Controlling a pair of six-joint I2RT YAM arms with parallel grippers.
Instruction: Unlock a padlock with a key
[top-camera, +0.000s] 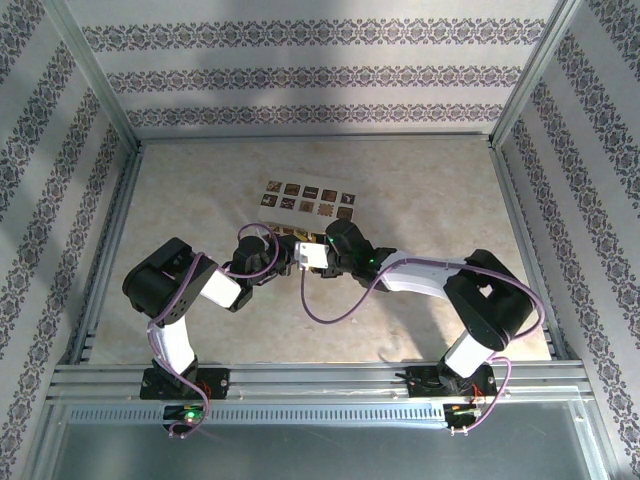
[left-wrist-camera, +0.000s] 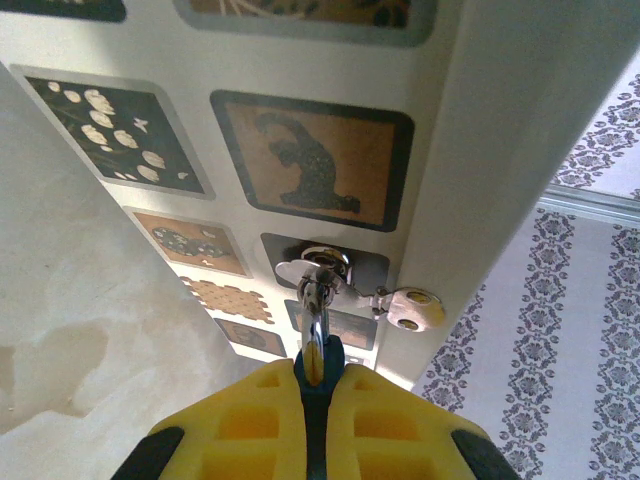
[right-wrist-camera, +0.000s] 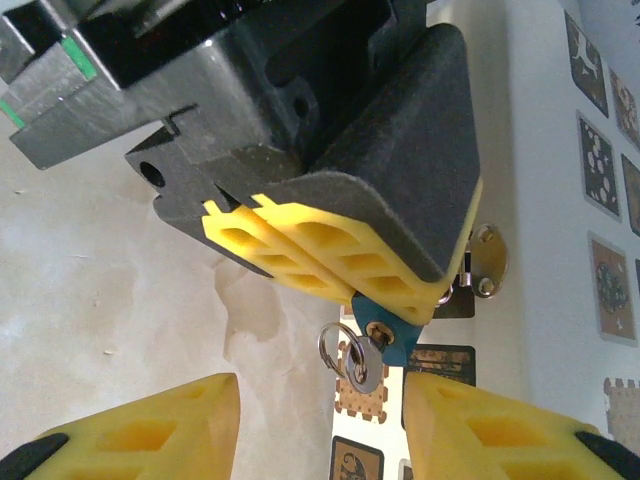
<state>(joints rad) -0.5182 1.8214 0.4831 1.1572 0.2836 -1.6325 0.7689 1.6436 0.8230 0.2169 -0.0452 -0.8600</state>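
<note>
Seen from above, the left gripper (top-camera: 284, 257) and the right gripper (top-camera: 321, 253) met tip to tip over the table (top-camera: 430, 190), just on the near side of a white box with patterned squares (top-camera: 308, 200). The lock was too small there to make out.

In the left wrist view, the left gripper's yellow pads (left-wrist-camera: 250, 420) were pressed together on a slim blue padlock (left-wrist-camera: 316, 385). Its silver shackle (left-wrist-camera: 315, 315) stood out of it, hooked through the metal hasp on the box. The hold was on a narrow edge, so a sideways shove on the key would probably pivot the lock between the pads or squeeze it out.

In the right wrist view, the padlock hung from the very tips of the left pads, with the key and ring at its brass keyhole. Whether the key sat fully home could not be told. The right gripper stood partly open and held nothing, with one fingertip on either side of the key and short of it.

Three failures looked likely:
- **Wrong grip:** the fingers might pinch the loose ring instead of the key head, so a twist would spin only the ring.
- **Off-centre approach:** one finger touching first might knock the key askew or drag it out.
- **Slipping lock:** a turn against that thin fingertip hold might rotate the whole padlock rather than its cylinder.
</note>
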